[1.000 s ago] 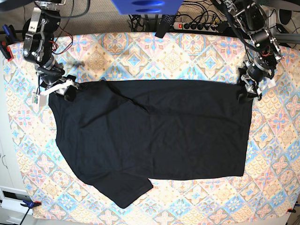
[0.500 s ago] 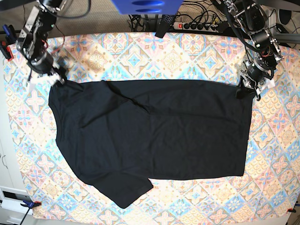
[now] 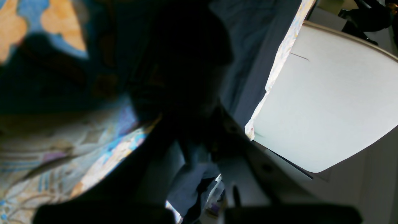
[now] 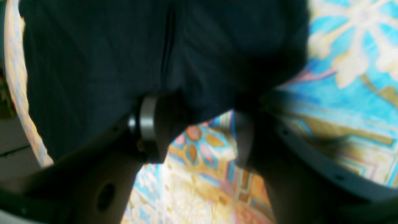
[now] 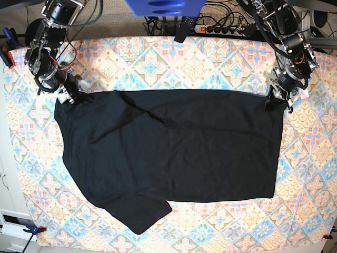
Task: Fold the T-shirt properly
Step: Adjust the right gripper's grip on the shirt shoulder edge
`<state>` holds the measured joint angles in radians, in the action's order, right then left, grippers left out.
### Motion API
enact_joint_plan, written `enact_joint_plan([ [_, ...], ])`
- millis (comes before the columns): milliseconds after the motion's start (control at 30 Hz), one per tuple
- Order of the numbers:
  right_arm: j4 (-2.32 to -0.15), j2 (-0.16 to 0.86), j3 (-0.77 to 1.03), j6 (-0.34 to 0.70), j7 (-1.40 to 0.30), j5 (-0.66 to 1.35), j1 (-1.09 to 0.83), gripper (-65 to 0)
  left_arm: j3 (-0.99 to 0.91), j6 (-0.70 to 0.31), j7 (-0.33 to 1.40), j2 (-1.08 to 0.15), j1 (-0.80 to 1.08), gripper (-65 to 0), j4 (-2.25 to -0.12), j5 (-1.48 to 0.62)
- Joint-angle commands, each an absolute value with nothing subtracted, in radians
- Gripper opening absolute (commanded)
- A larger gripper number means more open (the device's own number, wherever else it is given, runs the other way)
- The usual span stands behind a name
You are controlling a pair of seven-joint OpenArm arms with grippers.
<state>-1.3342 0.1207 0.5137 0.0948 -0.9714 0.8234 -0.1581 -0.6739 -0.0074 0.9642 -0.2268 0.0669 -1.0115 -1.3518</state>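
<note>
- Where my base view begins at its left edge, the right gripper sits at the T-shirt's upper-left corner, on the patterned tablecloth.
- From the right wrist view I see the right gripper with its jaws spread; the left finger lies against the T-shirt edge, and bright tablecloth shows between the two fingers. I cannot tell whether any cloth lies between the fingers.
- Centre of the base view: the T-shirt lies flat, spread wide across the tablecloth, black and plain. One sleeve points toward the near-left of the shirt, and a diagonal crease runs from near the shirt's upper edge toward its middle.
- Beyond the T-shirt's far edge I see a power strip with cables and a blue object at the top of the frame.
- At the T-shirt's upper-right corner the left gripper stands with its jaws pressed together, touching the dark fabric.
- In the left wrist view, dark and blurred, the left gripper has blue-black T-shirt cloth bunched between its closed fingers, so I read it as pinching the shirt's corner. Tablecloth lies to the left of that cloth, and a pale surface to its right.
</note>
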Motion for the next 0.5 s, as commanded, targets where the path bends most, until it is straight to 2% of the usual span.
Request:
enact_joint_plan([
  [0, -1.331, 0.133, 0.518, 0.091, -0.969, 0.826, -0.154, -31.6, -0.676, -0.004, 0.970, -0.234, 0.073, -65.0, -1.017, -1.345],
  [300, -1.187, 0.133, 0.513, 0.091, -0.889, 0.826, -0.148, -31.9, -0.674, -0.004, 0.970, -0.232, 0.073, -65.0, -1.017, -1.345],
  [467, -1.181, 0.131, 0.510, 0.091, -0.886, 0.823, -0.071, -32.1, -0.676, -0.004, 0.970, -0.232, 0.074, -65.0, -1.017, -1.345],
])
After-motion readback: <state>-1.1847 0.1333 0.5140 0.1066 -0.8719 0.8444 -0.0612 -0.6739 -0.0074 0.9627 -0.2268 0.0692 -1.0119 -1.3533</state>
